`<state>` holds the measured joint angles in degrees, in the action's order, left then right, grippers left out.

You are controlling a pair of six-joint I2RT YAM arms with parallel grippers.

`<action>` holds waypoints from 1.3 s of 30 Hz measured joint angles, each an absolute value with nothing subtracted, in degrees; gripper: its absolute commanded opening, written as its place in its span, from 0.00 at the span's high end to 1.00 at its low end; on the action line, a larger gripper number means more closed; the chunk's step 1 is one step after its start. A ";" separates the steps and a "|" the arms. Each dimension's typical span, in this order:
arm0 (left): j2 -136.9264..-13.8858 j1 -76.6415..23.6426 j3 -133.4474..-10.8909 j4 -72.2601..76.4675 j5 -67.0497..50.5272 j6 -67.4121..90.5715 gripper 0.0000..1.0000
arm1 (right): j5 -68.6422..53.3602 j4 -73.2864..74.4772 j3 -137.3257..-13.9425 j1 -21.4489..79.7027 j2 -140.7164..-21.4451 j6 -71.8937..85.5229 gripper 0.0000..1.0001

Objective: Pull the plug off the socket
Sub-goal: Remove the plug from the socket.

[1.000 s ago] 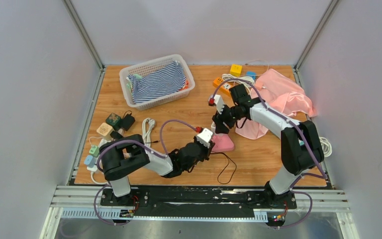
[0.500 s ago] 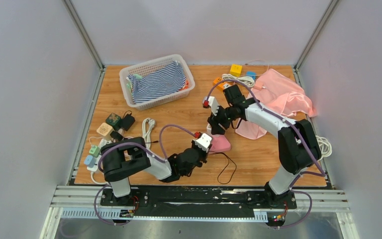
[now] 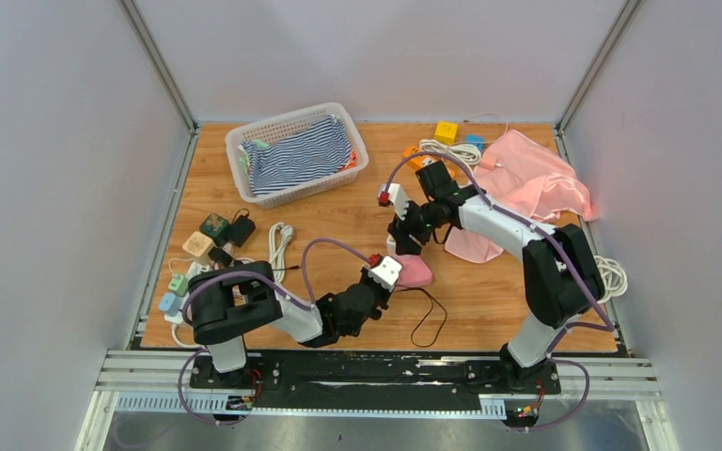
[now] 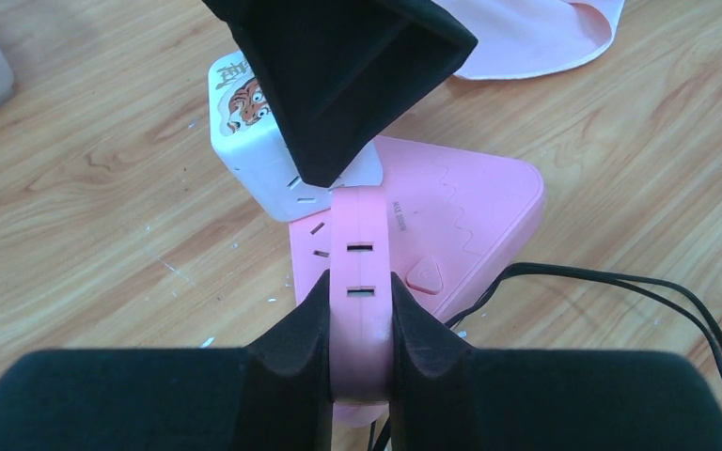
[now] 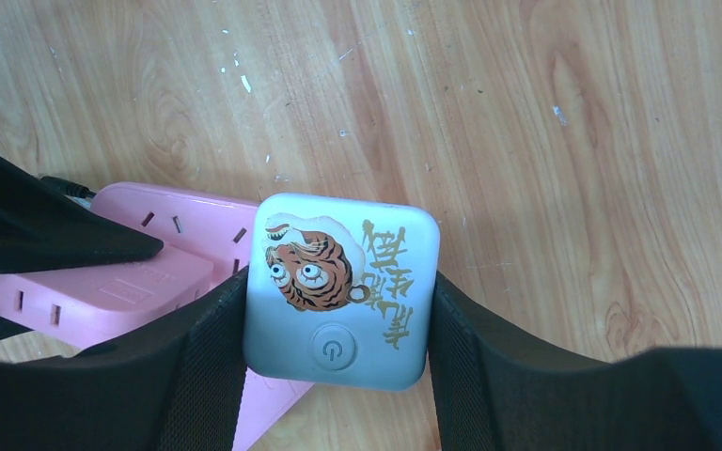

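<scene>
A pink triangular socket (image 4: 461, 216) lies on the wooden table, and my left gripper (image 4: 361, 301) is shut on its near ridge. At the socket's far left corner sits the plug (image 5: 338, 291), a white cube with a tiger print and a power button. My right gripper (image 5: 338, 324) is shut on the cube's two sides. From above, the socket (image 3: 417, 272) shows beside the left gripper (image 3: 399, 279), with the right gripper (image 3: 402, 241) just behind it. Whether the plug's pins are still seated is hidden. A black cable (image 4: 620, 291) runs off the socket to the right.
A white basket (image 3: 244, 136) with a striped cloth stands at the back left. A pink cloth (image 3: 536, 178) lies at the back right. Small cube adapters (image 3: 197, 246) and a coiled white cable (image 3: 280, 240) sit on the left. A yellow socket block (image 3: 446, 132) lies at the back.
Both grippers have shifted a little to the left, and the socket and plug have moved with them. Both grips look unchanged.
</scene>
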<state>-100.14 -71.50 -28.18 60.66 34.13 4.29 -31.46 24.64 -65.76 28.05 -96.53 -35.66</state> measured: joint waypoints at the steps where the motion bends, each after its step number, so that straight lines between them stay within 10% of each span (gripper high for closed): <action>1: -100.09 -71.48 -28.27 60.38 34.13 4.29 1.00 | -31.44 24.64 -65.76 28.12 -96.57 -35.66 1.00; 39: -96.09 -63.09 -28.38 53.60 19.75 12.86 1.00 | -24.95 23.75 -66.83 30.39 -98.91 -35.70 1.00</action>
